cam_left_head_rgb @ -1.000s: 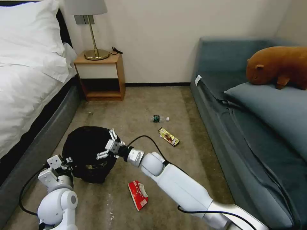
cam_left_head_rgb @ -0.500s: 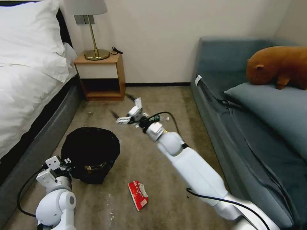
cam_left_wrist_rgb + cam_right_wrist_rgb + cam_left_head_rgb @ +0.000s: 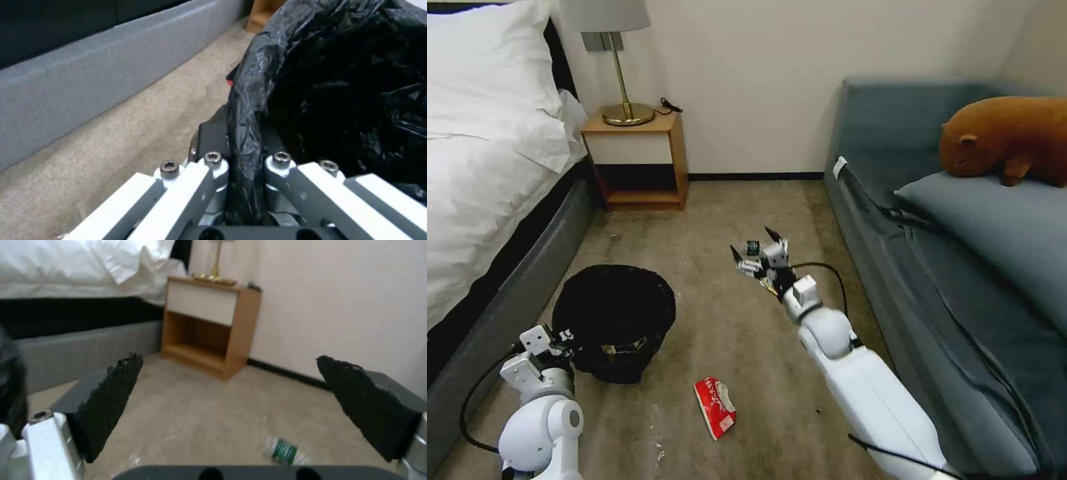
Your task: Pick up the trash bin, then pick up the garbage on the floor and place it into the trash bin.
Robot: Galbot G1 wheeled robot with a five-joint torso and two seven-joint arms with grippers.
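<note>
while left gripper (image 3: 557, 339) clamps bin (image 3: 614, 313)

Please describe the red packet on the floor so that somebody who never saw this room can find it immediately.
Start at the trash bin, the round one lined with a black bag, which the left gripper grips by the rim beside the bed. On the tan carpet just to its right lies the packet. It is the only red-and-white, crumpled, flat litter there.
</note>
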